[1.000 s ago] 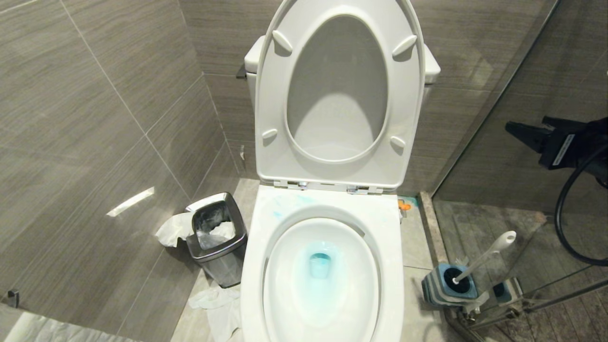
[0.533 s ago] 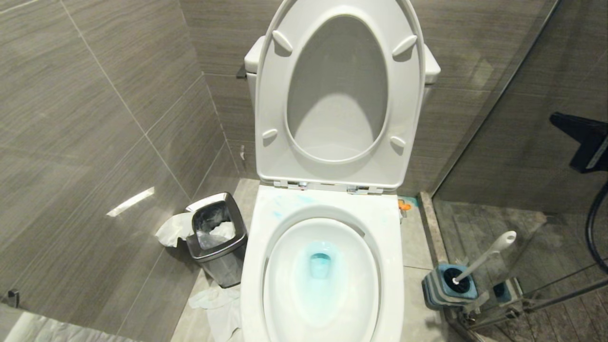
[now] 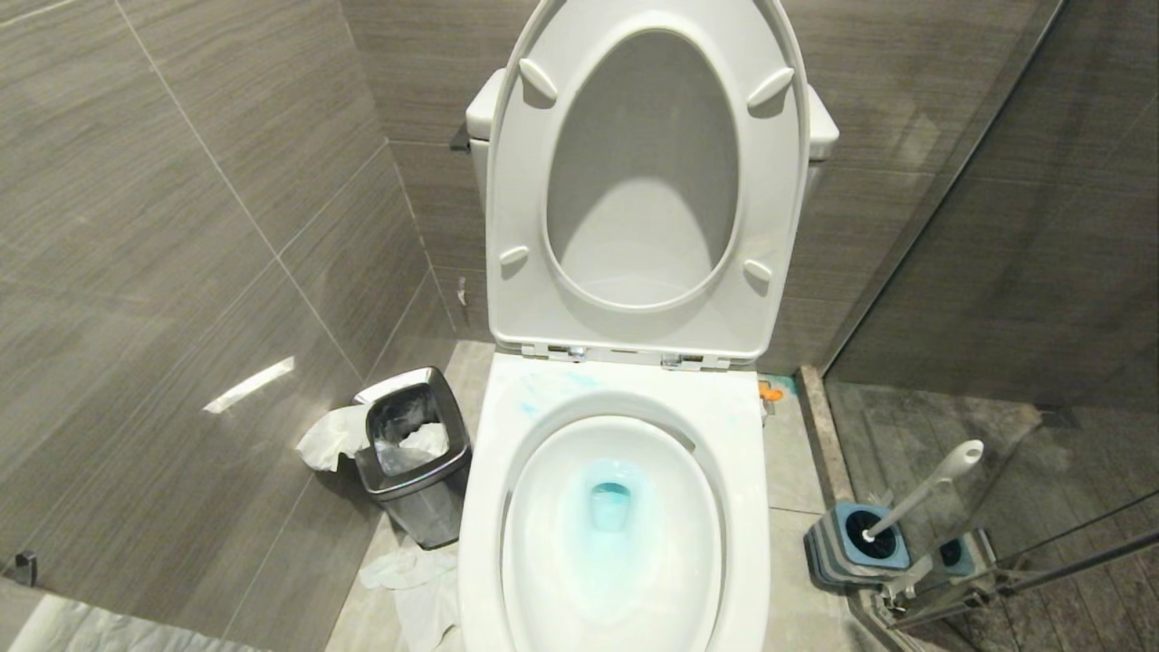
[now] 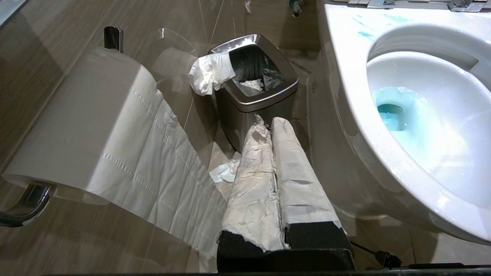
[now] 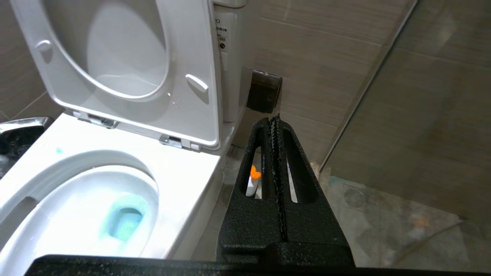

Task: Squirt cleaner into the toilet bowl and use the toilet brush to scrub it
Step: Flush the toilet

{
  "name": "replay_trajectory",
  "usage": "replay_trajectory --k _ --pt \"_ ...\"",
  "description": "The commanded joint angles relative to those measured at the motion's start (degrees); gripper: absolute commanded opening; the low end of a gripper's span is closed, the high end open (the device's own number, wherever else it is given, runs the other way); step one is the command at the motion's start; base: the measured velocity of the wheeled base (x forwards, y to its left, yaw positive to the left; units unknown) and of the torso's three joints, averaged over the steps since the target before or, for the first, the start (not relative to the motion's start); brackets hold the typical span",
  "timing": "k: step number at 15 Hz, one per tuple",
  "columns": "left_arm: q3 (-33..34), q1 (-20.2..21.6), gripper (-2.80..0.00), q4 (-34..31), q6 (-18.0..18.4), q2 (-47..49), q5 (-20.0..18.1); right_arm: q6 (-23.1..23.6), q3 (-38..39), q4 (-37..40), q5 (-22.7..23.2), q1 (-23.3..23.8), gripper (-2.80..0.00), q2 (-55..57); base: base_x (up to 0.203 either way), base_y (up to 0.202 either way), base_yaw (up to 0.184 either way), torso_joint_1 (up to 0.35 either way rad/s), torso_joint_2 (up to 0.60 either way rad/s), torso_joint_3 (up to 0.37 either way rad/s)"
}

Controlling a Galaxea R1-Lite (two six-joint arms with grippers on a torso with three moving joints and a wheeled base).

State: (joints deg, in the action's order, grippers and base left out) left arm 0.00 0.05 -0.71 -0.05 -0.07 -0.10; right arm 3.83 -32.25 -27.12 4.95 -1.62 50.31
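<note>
The toilet bowl (image 3: 614, 534) is seen with seat and lid raised; blue-tinted water is pooled at its drain, and blue streaks are left on the rim behind the opening. To its left on the floor, a steel waste bin (image 3: 415, 453) is lined with a dark bag and holds crumpled white paper, more of which is draped over its edge and lies on the floor beside it. On the right, the toilet brush (image 3: 924, 491) is stood tilted in its blue-and-grey holder (image 3: 851, 543), just beside the glass partition, apart from the bowl.

Neither arm is shown in the head view. Only in the left wrist view are the left gripper (image 4: 271, 126), its tape-wrapped jaws clenched together on nothing, and a paper roll (image 4: 92, 126) on a wall holder to be seen; the gripper is held beside the roll, short of bin and bowl. Only in the right wrist view is the right gripper (image 5: 275, 122) shown, its black jaws clenched and empty, to the right of the bowl. Through its slots a small white and orange item on the floor is glimpsed; what it is cannot be told.
</note>
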Motion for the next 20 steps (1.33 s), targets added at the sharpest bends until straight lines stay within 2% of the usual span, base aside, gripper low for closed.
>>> replay_trajectory --k 1,7,15,20 --pt "0.0 0.04 -2.8 0.0 -0.04 0.07 0.01 0.08 1.66 2.83 -0.14 -0.06 -2.8 -9.88 0.0 0.0 0.0 0.0 0.0 0.0" --pt "0.0 0.04 -2.8 0.0 -0.04 0.07 0.01 -0.12 6.77 6.2 -0.11 -0.09 -2.8 -27.33 0.0 0.0 0.0 0.0 0.0 0.0" --pt "0.0 0.04 -2.8 0.0 -0.04 0.07 0.01 -0.37 16.98 16.66 -0.38 0.72 -2.8 -45.04 0.0 0.0 0.0 0.0 0.0 0.0" --pt "0.0 0.04 -2.8 0.0 -0.04 0.07 0.01 -4.15 21.87 20.14 -0.38 1.09 -2.8 -50.23 0.0 0.0 0.0 0.0 0.0 0.0"
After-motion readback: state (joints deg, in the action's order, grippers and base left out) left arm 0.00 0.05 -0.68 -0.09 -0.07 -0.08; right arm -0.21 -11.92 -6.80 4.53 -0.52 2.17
